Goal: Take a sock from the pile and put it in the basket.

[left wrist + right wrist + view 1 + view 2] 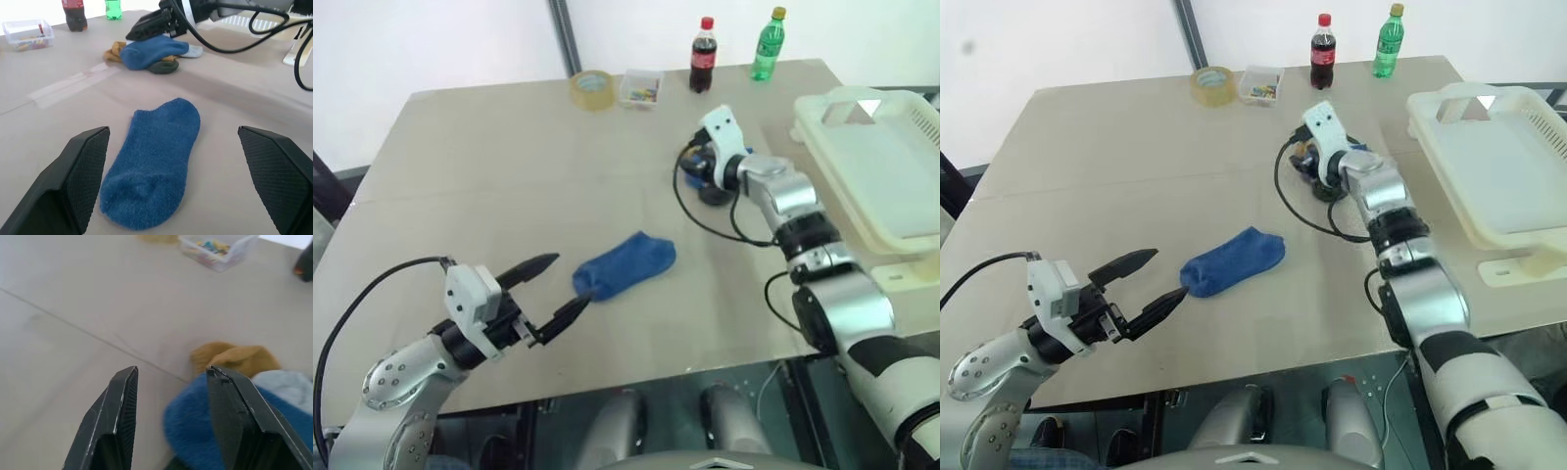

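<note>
Right, right gripper (171, 396) hung part-open over the pile (149, 51), gripping nothing. Best to drop squarely onto the blue sock (215, 431) and miss the yellow one (234, 357). Left gripper (171, 171) sat wide open, empty.

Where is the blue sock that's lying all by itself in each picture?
Left eye view: the lone blue sock lies mid-table, just past the left end effector.
Right eye view: same sock, mid-table, slightly further left.
Left wrist view: it lies between the two black fingers.
Right wrist view: not seen; that blue belongs to the pile.
Shared landmark: the cola bottle.
</note>
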Action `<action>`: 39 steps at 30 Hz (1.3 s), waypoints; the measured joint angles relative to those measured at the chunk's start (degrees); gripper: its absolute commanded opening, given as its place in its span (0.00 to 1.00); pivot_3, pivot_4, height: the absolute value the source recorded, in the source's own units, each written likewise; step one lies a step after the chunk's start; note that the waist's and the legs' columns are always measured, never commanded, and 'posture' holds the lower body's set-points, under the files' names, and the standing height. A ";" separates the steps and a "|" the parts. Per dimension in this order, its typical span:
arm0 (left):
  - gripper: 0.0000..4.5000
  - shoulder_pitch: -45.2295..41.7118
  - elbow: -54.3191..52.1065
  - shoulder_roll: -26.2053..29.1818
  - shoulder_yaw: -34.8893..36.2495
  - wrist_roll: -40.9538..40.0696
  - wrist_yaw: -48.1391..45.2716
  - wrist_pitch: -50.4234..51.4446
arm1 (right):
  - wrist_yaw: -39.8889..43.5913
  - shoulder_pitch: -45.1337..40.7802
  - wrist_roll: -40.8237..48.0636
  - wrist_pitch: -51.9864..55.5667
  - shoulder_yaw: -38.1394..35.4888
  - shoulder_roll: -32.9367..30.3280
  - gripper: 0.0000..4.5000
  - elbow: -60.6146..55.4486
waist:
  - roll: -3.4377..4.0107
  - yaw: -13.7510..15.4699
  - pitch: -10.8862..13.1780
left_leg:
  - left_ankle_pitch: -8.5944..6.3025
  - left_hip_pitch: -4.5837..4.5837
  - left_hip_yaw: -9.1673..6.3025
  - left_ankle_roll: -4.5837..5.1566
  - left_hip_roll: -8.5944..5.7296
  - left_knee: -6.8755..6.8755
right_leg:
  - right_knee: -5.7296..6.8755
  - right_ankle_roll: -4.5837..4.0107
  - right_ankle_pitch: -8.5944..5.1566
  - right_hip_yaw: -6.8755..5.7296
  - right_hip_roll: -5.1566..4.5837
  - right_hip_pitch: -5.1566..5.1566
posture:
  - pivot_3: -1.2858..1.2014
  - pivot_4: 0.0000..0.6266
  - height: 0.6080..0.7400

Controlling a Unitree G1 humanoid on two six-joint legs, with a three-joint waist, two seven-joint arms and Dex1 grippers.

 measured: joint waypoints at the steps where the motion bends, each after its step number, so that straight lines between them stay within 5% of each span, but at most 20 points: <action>1: 1.00 -0.01 0.00 0.00 -0.01 0.02 0.04 0.01 | -0.43 -0.63 -0.57 -1.80 -0.02 0.07 0.50 3.06 | 0.00 -0.08 0.00 | 0.00 0.00 0.00 0.00 0.00 0.00 | 0.00 0.00 0.00 0.00 0.00 0.01 | 0.52 0.24 1.00; 13: 1.00 0.12 0.00 -0.01 -0.07 0.40 0.87 0.01 | -4.17 -2.55 -4.08 -11.40 -3.01 1.74 0.50 18.28 | 0.02 -1.10 0.01 | 0.01 0.00 -0.01 0.00 0.02 0.01 | 0.05 0.00 0.00 0.02 0.02 0.00 | 0.52 0.24 1.00; 17: 1.00 0.11 0.00 0.00 -0.07 0.41 0.98 0.01 | -3.43 -2.75 -4.94 -12.99 -3.51 2.81 0.20 18.72 | 0.02 -1.08 0.01 | 0.01 0.01 -0.01 0.00 0.02 0.02 | 0.06 0.00 0.00 0.02 0.03 0.00 | 0.52 0.24 1.00; 39: 1.00 2.13 -0.45 0.16 0.46 0.43 1.72 0.01 | -3.21 -2.22 -11.81 -12.82 -2.21 3.95 0.20 20.85 | 0.02 -1.06 0.01 | 0.01 0.01 -0.01 -0.01 0.02 0.03 | 0.06 -0.01 0.00 0.02 0.03 0.00 | 0.52 0.24 1.00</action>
